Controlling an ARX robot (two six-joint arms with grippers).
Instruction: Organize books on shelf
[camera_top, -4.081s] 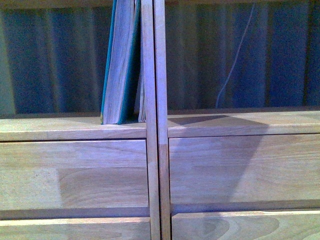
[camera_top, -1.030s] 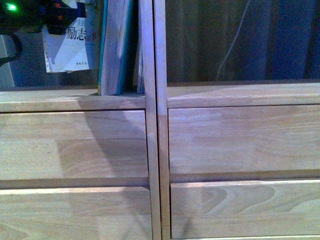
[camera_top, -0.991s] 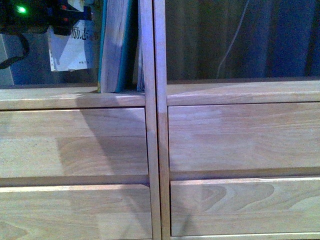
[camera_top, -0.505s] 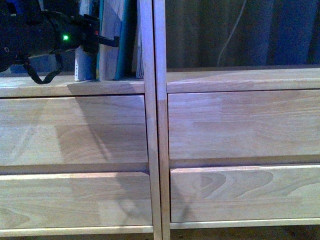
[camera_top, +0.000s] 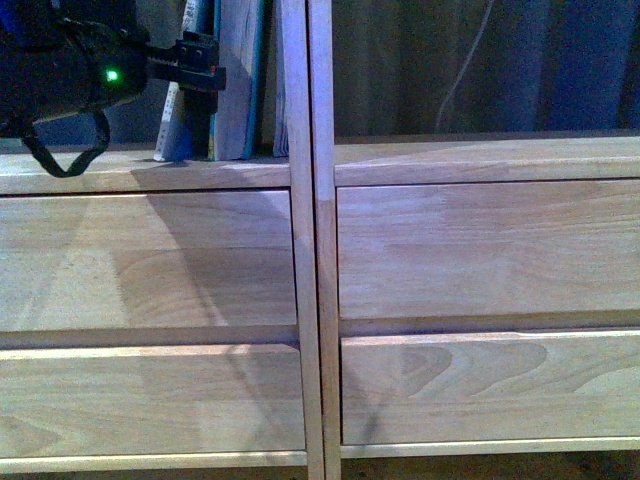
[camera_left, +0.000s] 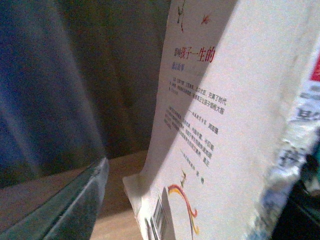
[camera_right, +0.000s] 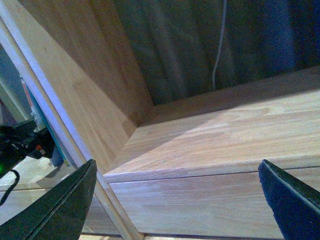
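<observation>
Dark curtain folds (camera_top: 560, 60) hang behind the open compartments of the light wood shelf (camera_top: 470, 250), whose plain drawer fronts (camera_top: 150, 270) fill most of the front view.

At far left the black left arm (camera_top: 60, 75), with a small green light (camera_top: 113, 75) on it, reaches into the left compartment. The left gripper (camera_top: 198, 65) is at the white book (camera_top: 172, 125), which stands on the compartment floor and tilts, its top leaning toward its neighbour. In the left wrist view the book's pale cover with printed characters lies between the jaws. One finger (camera_left: 75, 210) sits apart from the cover with bare wood showing between them, so the jaws look parted rather than clamped. The other side is too dark to read well.

Just beside the white book stands the thick teal book (camera_top: 238, 80), upright, with its pale page edges facing out. A thin book (camera_top: 280, 90) stands hard against the compartment's end wall, with a dark gap between it and the teal one.

Two narrow wooden uprights (camera_top: 305, 300) run side by side down the middle, where the two cabinets meet.

To the right, the second compartment shows only its bare wooden floor, and a thin white cable (camera_top: 462, 70) hangs down in front of the curtain.

The right gripper (camera_right: 176, 170) hovers in front of this compartment's front edge. Its two dark jaws are spread wide at either side of the right wrist view, with nothing between them.
</observation>
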